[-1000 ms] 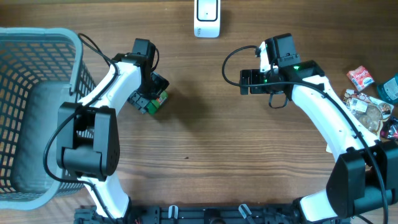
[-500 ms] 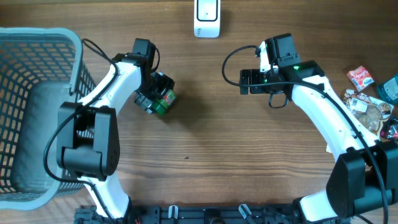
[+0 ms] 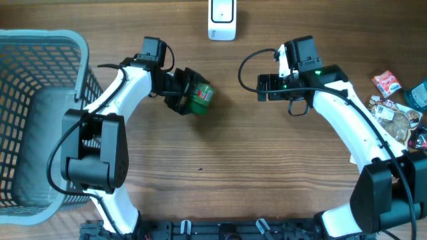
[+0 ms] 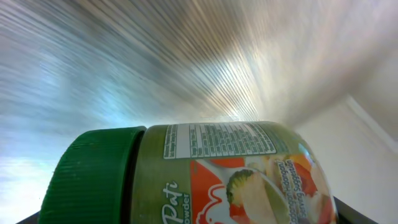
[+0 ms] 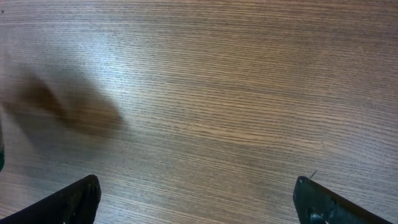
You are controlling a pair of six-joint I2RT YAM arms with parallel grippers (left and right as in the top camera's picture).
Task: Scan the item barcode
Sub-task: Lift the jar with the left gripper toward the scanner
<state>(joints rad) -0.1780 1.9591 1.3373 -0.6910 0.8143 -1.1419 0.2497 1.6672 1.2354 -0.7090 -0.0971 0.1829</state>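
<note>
A green jar point(image 3: 200, 97) with a green cap and a red-and-green label hangs above the wooden table left of centre, and my left gripper point(image 3: 184, 92) is shut on it. In the left wrist view the jar point(image 4: 211, 174) lies sideways, cap point(image 4: 93, 177) to the left, with small print on its upper side; no barcode shows. A white scanner point(image 3: 221, 20) stands at the table's far edge. My right gripper point(image 3: 262, 87) hovers right of centre, open, with only bare wood between its fingertips point(image 5: 78, 199).
A grey mesh basket point(image 3: 40, 113) fills the left side of the table. Several snack packets point(image 3: 395, 107) lie at the right edge, beyond the right arm.
My left arm has carried the jar to the right and toward the far side, turning it as it went. The right arm has not moved.
</note>
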